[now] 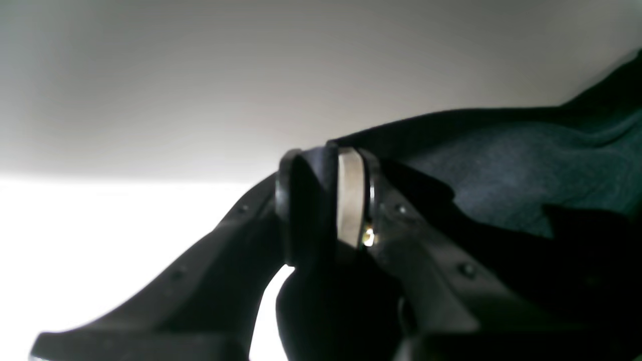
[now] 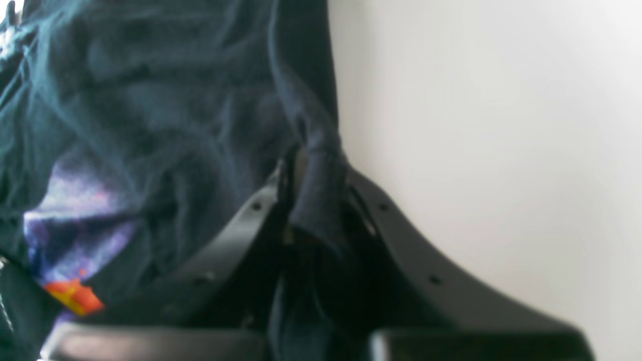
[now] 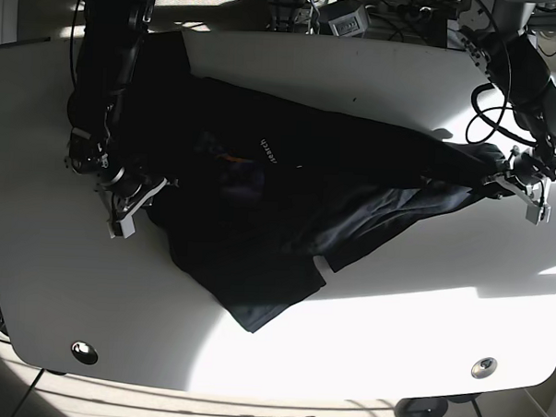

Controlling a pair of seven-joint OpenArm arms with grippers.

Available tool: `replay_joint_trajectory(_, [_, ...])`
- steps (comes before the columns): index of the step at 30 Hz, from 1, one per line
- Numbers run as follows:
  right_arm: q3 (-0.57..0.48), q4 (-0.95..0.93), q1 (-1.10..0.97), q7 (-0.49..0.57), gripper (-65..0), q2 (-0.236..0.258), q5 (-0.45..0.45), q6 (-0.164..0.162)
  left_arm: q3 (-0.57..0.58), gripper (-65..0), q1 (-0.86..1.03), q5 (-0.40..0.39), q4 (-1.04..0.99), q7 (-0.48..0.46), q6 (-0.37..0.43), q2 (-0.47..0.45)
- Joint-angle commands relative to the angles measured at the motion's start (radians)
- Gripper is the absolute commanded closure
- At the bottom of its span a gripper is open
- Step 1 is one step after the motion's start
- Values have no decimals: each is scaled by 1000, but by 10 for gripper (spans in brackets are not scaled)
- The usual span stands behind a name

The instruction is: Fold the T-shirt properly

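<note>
A dark navy T-shirt [image 3: 288, 186] lies stretched and rumpled across the white table [image 3: 40, 161], its printed lettering facing up near the middle. My left gripper [image 3: 503, 179] is at the table's right, shut on a pinched fold of the shirt [image 1: 501, 165], and its jaws [image 1: 328, 195] hold dark cloth between them. At the table's left my right gripper [image 3: 149, 195] is shut on the shirt's other edge, with a strip of cloth [image 2: 318, 190] caught between the fingers. A purple and orange print [image 2: 75, 240] shows on the shirt in the right wrist view.
Cables and equipment [image 3: 360, 14] sit beyond the table's far edge. Two round metal fittings mark the table's near corners. Bright sunlight falls on the near half of the table.
</note>
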Motion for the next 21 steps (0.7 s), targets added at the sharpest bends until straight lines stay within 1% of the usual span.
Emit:
replay_joint_trajectory(1, [38,128,-16,-11,-19,-28,-1,2,15,-58,6,15,94,17,-1,-23])
replay_joint_trajectory(3, [59,211,-29,-59,-19,-39,-2,2,14,-24,26,15,200,37,-1,-21])
replay_joint_trajectory(5, [61,277,-59,-106,-19,-39,8,2,14,-14,32,11,308,80,-1,-21])
replay_joint_trajectory(7, [74,415,-115,-143,-19,-39,8,2,14,-13,32,11,425,126,-1,-21])
replay_joint_trajectory(9, [102,523,-151,-180,-19,-42,8,2,14,-13,32,11,522,138,-1,-21])
replay_joint_trajectory(12, [111,639,-160,-226,-19,-39,8,6,23,-11,26,11,620,138,-1,-21])
replay_joint_trajectory(13, [111,659,-154,-237,-19,-37,5,8,29,-13,23,11,632,138,-1,-21])
replay_joint_trajectory(15, [108,678,-118,-246,-19,-32,1,8,89,-13,-31,15,634,138,-1,-21])
replay_joint_trajectory(16, [105,672,-74,-261,-19,-6,1,5,131,-11,-78,17,629,138,-1,-21])
replay_joint_trajectory(19, [102,607,75,-297,-19,15,-1,6,209,-13,-192,15,597,138,-1,-18])
replay_joint_trajectory(21, [99,541,184,-314,-19,44,1,6,259,-13,-302,11,529,138,-1,-18])
